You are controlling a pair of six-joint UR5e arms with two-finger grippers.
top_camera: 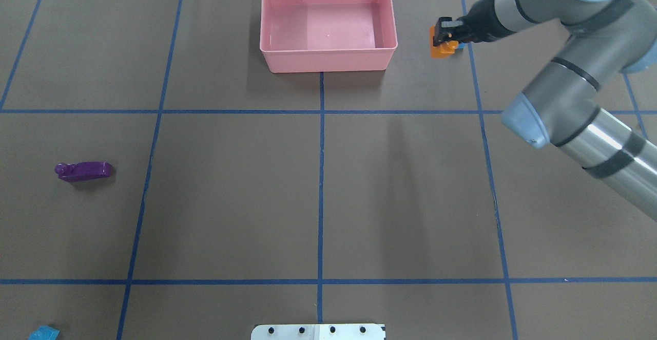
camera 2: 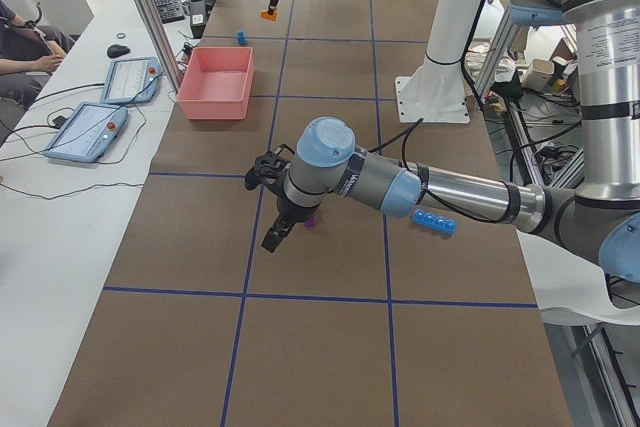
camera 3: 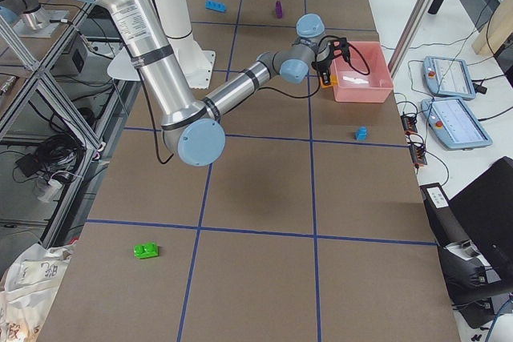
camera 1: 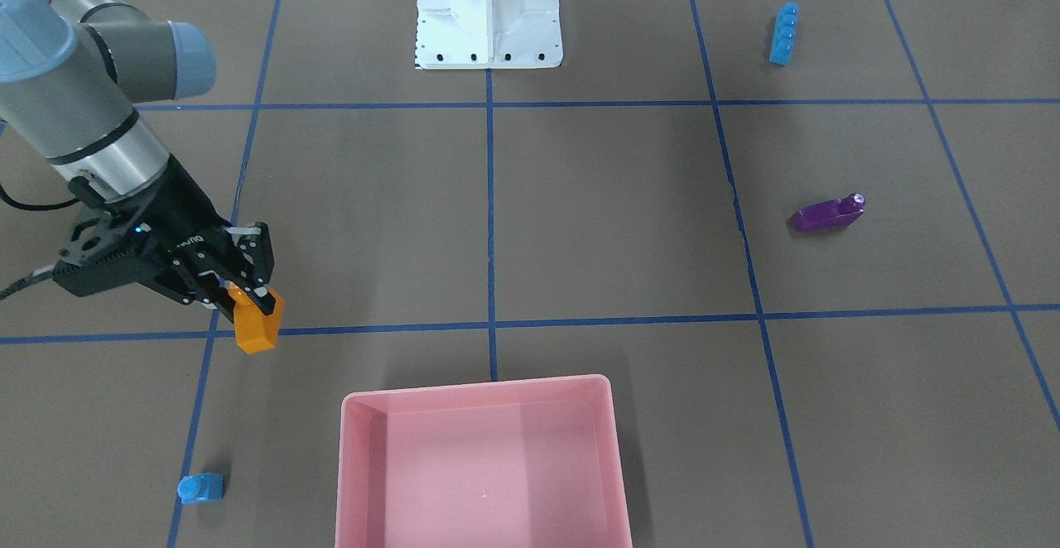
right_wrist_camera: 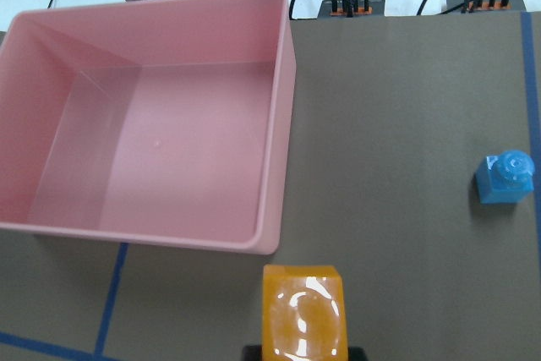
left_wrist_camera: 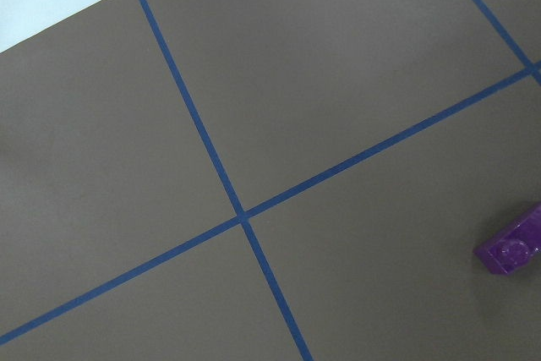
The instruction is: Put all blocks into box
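1. Front-facing exterior view: the right end effector (camera 1: pixel 251 295) is clamped on the orange block (camera 1: pixel 257 329), just short of the empty box (camera 1: pixel 352 465).
2. The left end effector (camera 2: pixel 272 239) hangs near the purple block (camera 1: pixel 828 214); whether it is open I cannot tell.
3. These blocks look light, rigid and glossy, so probably slippery. Pinch flat opposite sides, not studs or slope.
4. Count: five blocks and one box. One is orange and one purple; a small blue block (camera 1: pixel 200 489), a long blue block (camera 1: pixel 783 33) and a green block (camera 3: pixel 146 251) lie scattered on the worktop (camera 1: pixel 580 225).
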